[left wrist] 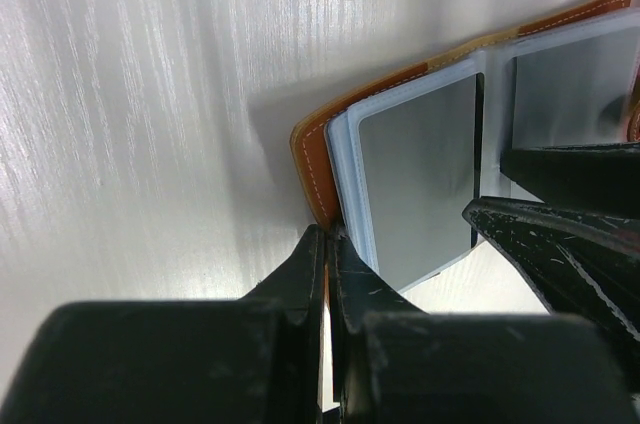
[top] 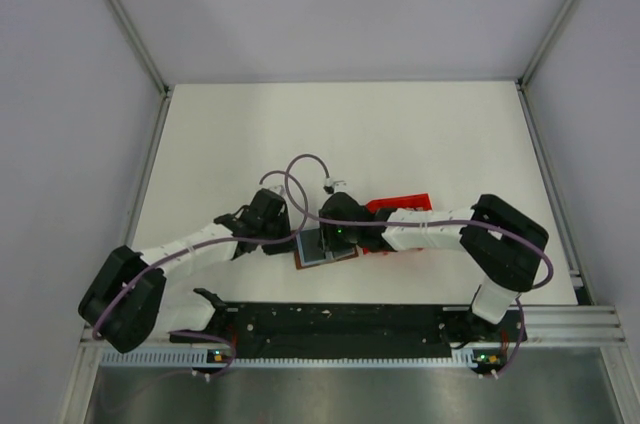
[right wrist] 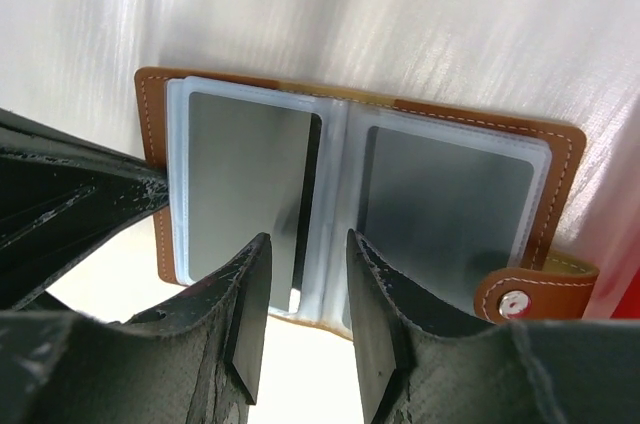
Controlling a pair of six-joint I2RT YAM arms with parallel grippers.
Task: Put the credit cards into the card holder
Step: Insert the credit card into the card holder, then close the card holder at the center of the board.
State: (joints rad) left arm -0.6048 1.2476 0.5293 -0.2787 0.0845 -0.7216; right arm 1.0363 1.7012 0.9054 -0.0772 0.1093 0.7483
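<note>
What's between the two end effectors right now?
Only the open card holder: its clear sleeves fill that stretch, no loose card. The right wrist view shows it, left end effector at its edge, right end effector above its middle.

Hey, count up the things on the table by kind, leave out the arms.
Card holder: 1
Grey cards in its sleeves: 2
Red box: 1
Total: 4
</note>
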